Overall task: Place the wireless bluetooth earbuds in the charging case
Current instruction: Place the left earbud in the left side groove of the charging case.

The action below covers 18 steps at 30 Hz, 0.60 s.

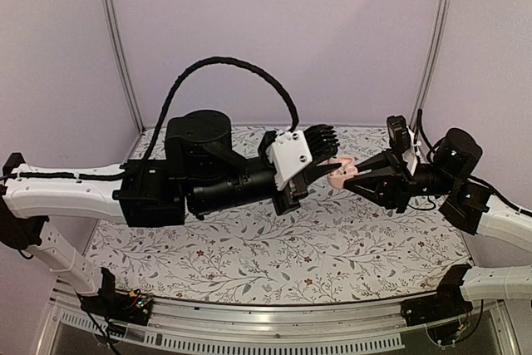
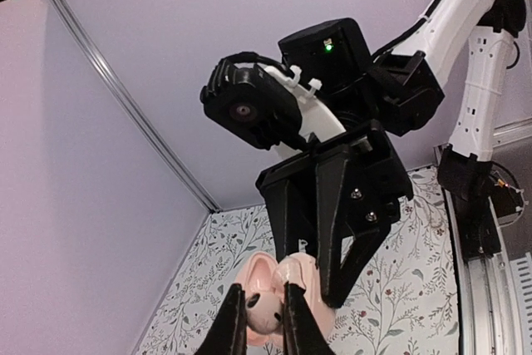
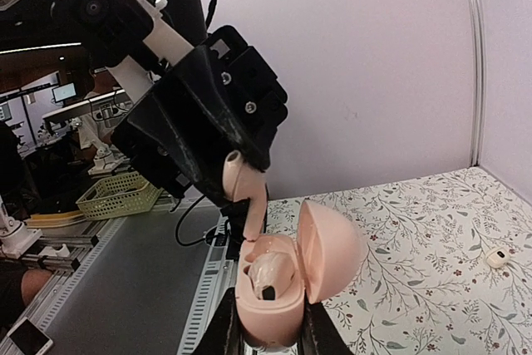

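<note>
Flowered cloth (image 1: 249, 263) lies well below us; my right claw (image 3: 270, 322) is clamped on the open case (image 3: 328, 243), held up in mid-air; my left claw (image 2: 263, 298) pinches an earbud (image 2: 263, 313) just above its mouth; best, I judge, to square the stem, lower slowly, and release only once seated.

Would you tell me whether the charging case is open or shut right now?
Open: the charging case has its lid swung back on the hinge, exposing the inside, where one earbud lies.
</note>
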{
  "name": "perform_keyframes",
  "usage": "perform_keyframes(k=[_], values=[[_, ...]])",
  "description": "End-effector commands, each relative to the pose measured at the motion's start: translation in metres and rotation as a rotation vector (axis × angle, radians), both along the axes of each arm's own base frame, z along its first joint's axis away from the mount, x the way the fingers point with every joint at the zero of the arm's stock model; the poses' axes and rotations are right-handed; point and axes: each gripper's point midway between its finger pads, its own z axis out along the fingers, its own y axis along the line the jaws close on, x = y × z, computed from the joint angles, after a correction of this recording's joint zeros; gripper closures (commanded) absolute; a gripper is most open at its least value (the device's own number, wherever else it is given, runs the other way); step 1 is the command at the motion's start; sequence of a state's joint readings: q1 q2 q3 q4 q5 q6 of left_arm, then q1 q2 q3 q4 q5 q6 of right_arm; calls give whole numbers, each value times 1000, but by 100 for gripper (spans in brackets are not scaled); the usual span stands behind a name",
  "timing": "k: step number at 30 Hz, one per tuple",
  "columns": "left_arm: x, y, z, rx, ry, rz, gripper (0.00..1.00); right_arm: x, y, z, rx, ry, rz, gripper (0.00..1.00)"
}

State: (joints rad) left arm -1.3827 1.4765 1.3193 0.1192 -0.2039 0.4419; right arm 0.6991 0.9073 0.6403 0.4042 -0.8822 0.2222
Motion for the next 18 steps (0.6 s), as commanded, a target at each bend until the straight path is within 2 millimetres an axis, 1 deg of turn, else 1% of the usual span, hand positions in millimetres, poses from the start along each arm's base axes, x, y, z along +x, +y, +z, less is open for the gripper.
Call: perform_keyframes(k=[1, 6, 11, 18], values=[[-7, -7, 14, -40, -28, -13, 97, -3, 0, 4, 17, 22, 32, 100], [-7, -11, 13, -38, -28, -14, 97, -3, 1, 2, 19, 30, 39, 100], [-7, -11, 11, -33, -27, -12, 98, -1, 2, 4, 25, 35, 36, 100], [-10, -13, 14, -39, -31, -24, 98, 1, 2, 5, 28, 44, 24, 100]])
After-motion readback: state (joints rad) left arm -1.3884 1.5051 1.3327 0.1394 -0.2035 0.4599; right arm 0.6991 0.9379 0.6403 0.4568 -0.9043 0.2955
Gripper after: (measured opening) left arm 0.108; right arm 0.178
